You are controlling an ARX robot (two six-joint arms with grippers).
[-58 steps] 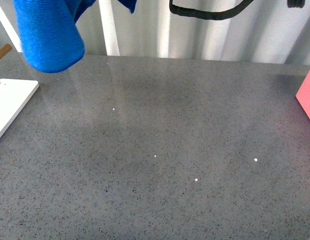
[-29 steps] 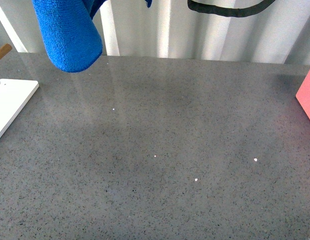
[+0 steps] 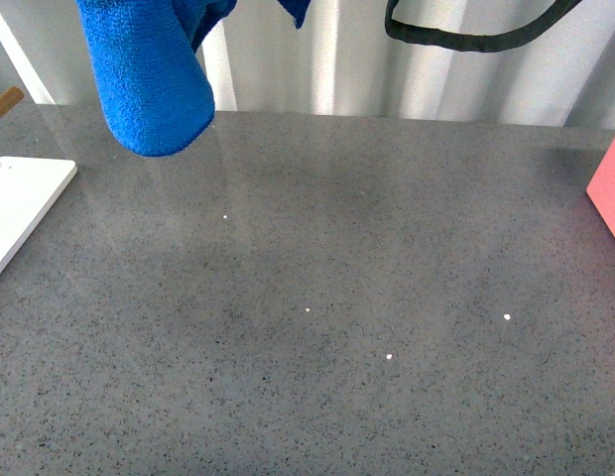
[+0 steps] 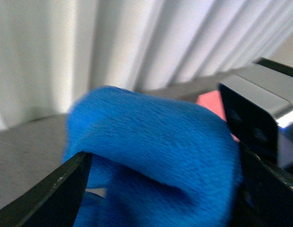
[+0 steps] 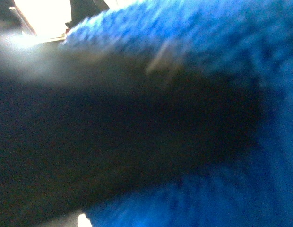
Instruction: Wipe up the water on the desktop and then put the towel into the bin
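Observation:
The blue towel (image 3: 149,79) hangs in the air at the top left of the front view, above the far left of the grey speckled desktop (image 3: 337,297). Its top runs out of the frame, and neither gripper shows in this view. In the left wrist view the towel (image 4: 151,142) bulges between the dark fingers (image 4: 56,189) of my left gripper (image 4: 160,189), which is wide open. In the right wrist view the towel (image 5: 222,56) fills the blurred picture close to the lens, and my right gripper is shut on it, its jaws hidden in the dark.
A flat white board (image 3: 20,203) lies at the left edge of the desktop. A pink object (image 3: 610,193) stands at the right edge. A black cable (image 3: 476,35) loops at the top. A pale corrugated wall stands behind the desk.
The hanging towel has moved to the right and slightly lower over the far left of the desktop. The black cable loop has also shifted right.

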